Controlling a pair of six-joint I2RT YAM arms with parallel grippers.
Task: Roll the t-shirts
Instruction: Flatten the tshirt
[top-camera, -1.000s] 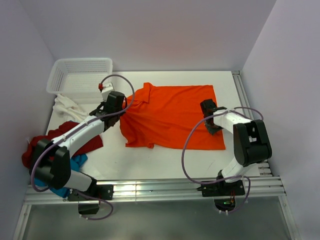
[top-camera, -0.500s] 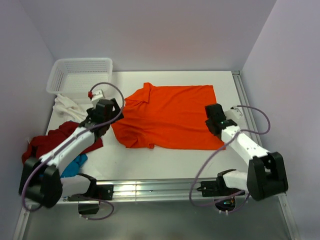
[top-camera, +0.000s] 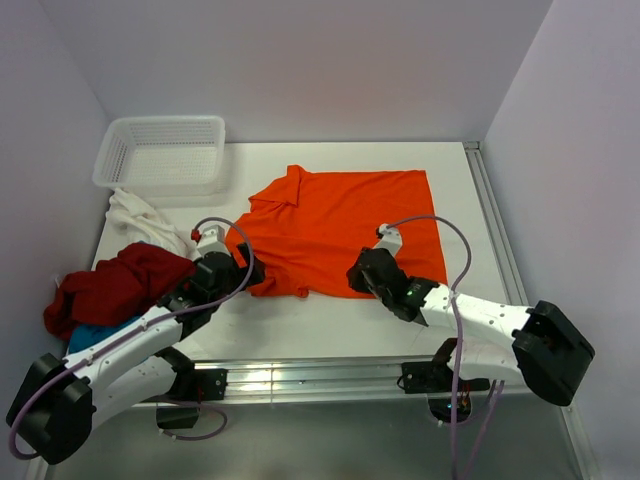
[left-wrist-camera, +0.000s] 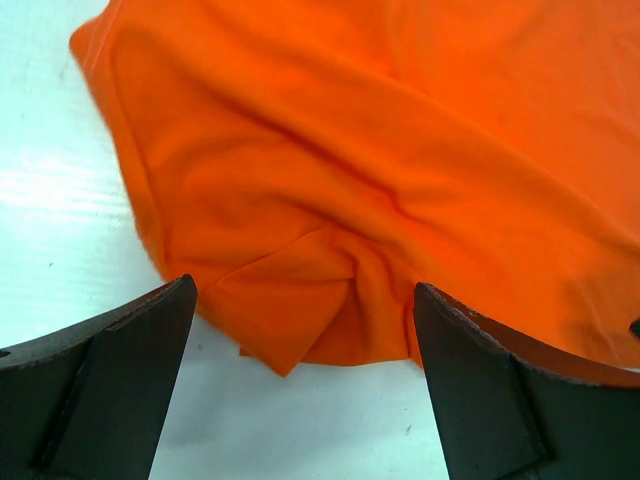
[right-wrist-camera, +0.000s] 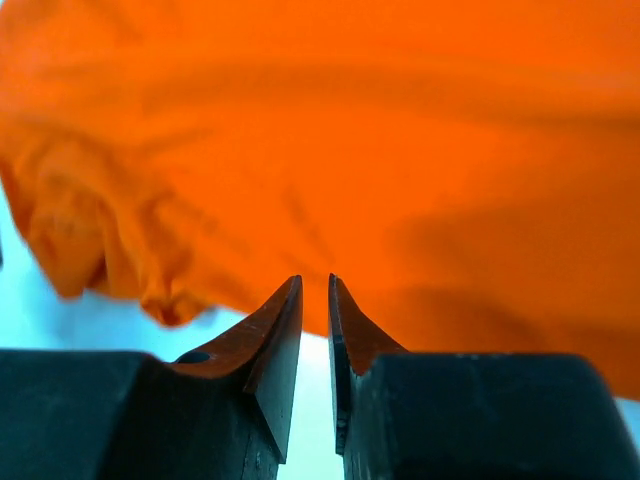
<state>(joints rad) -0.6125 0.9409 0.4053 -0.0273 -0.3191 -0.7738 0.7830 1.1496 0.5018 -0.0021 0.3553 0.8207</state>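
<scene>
While orange t-shirt (top-camera: 340, 220) lies spread | left jaws wide | right jaws narrowly parted

Two-arm robot:
- Left arm (top-camera: 120, 345) and right arm (top-camera: 485, 312): white moulded links, black joint housings, black base blocks.
- Thin lilac cable in a loop on each, left (top-camera: 249, 262) and right (top-camera: 466, 255).
- Small red connector (top-camera: 196, 235) at the left wrist.
- Left gripper (left-wrist-camera: 302, 288): broad dark wedge fingers.
- Right gripper (right-wrist-camera: 314, 280): dark fingers tapering to points.
</scene>
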